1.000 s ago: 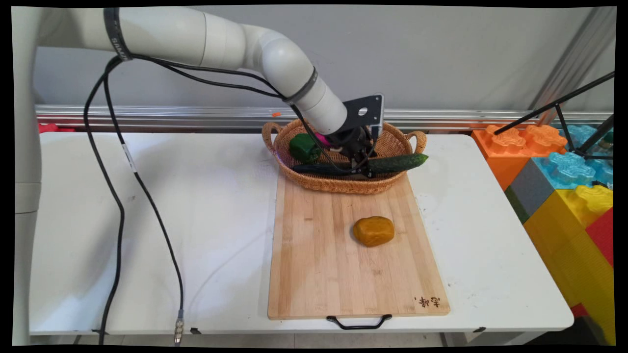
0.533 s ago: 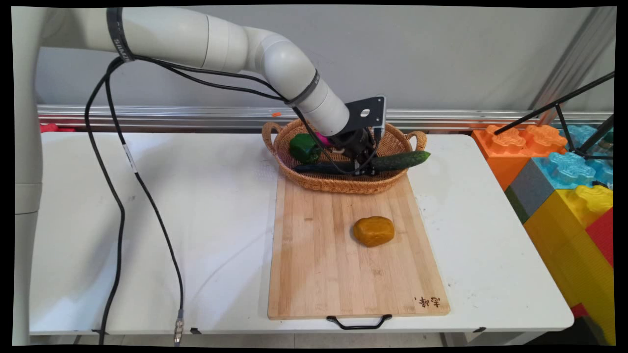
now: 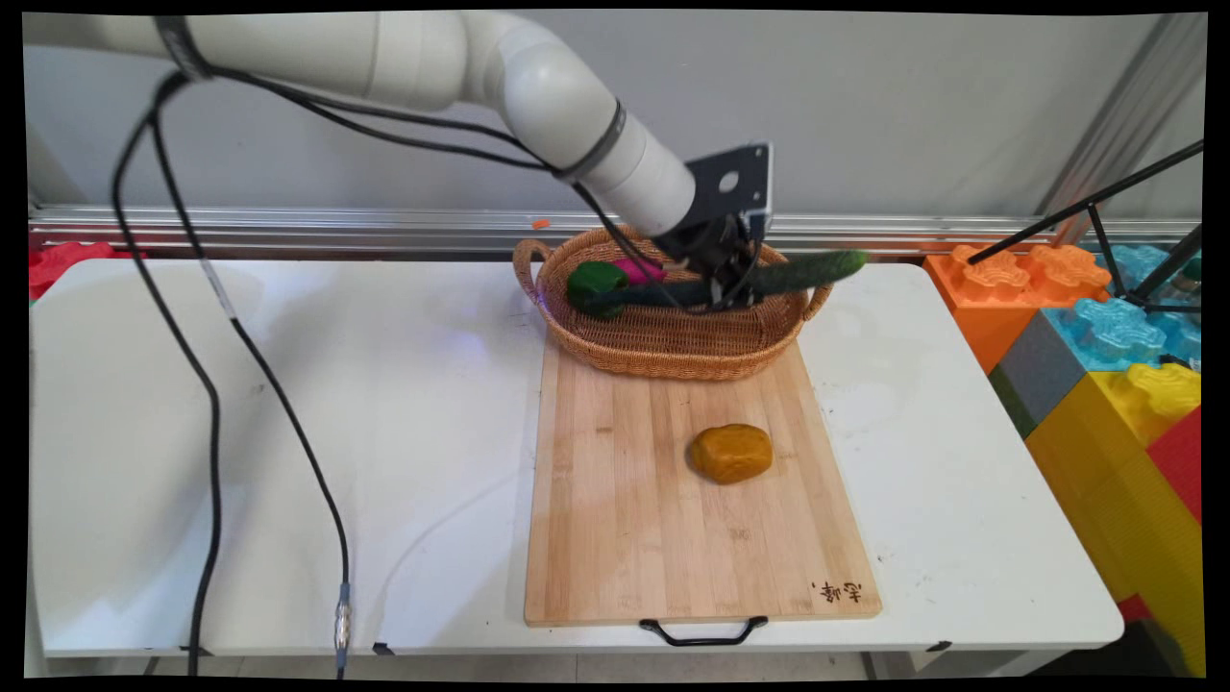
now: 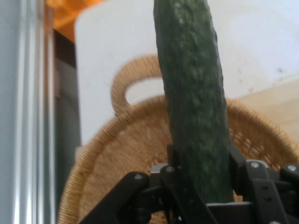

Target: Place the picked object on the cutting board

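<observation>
My gripper [image 3: 735,288] is shut on a long dark green cucumber [image 3: 802,272], holding it near its middle, lifted above the woven basket [image 3: 663,351]. The cucumber lies nearly level, its right end reaching past the basket's right handle. In the hand view the cucumber [image 4: 194,98] runs up from between my fingers [image 4: 238,168], with the basket [image 4: 117,158] and its handle below it. A green pepper [image 3: 594,285] and a magenta item [image 3: 639,270] lie in the basket's left part.
A wooden cutting board [image 3: 692,538] lies in front of the basket with an orange-brown lump [image 3: 732,453] on it. Large coloured toy blocks [image 3: 1105,365] stand to the right of the table. Black cables [image 3: 192,384] hang at the left.
The gripper has risen with the cucumber, lifting it out of the basket; its right end now tilts slightly upward above the rim.
</observation>
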